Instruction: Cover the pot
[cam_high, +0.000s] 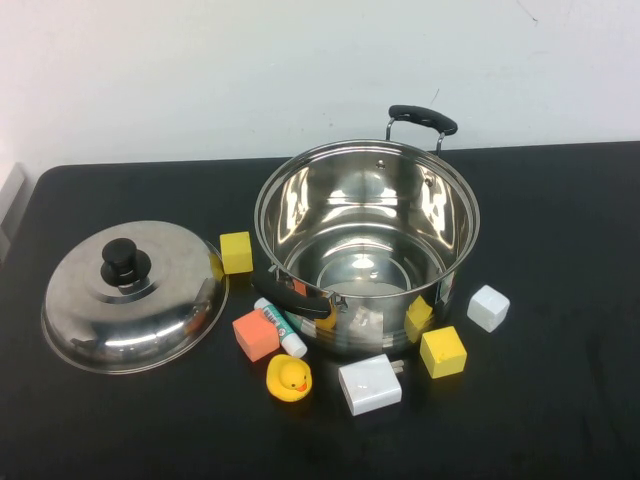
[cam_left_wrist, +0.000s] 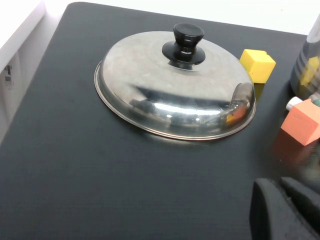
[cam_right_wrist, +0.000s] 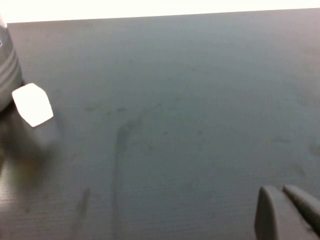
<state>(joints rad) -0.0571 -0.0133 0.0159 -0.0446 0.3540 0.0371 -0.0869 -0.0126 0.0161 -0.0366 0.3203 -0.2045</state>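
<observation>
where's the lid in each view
High view: the lid lies dome up at left on the table, apart from the pot.
Left wrist view: lid fills the middle, beyond the left hand.
Right wrist view: not in it; right hand at the corner.
Shared landmark: yellow block.

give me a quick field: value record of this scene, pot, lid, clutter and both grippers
pot: uncovered, nothing inside, upright mid-table
lid: flat on the table to the pot's left, knob up, apart from the pot
clutter: yellow blocks, orange block, white blocks, rubber duck, glue stick
left gripper: near the lid, holding nothing, fingers together
right gripper: over bare table right of the pot, holding nothing, fingers together
task state: not yet covered
</observation>
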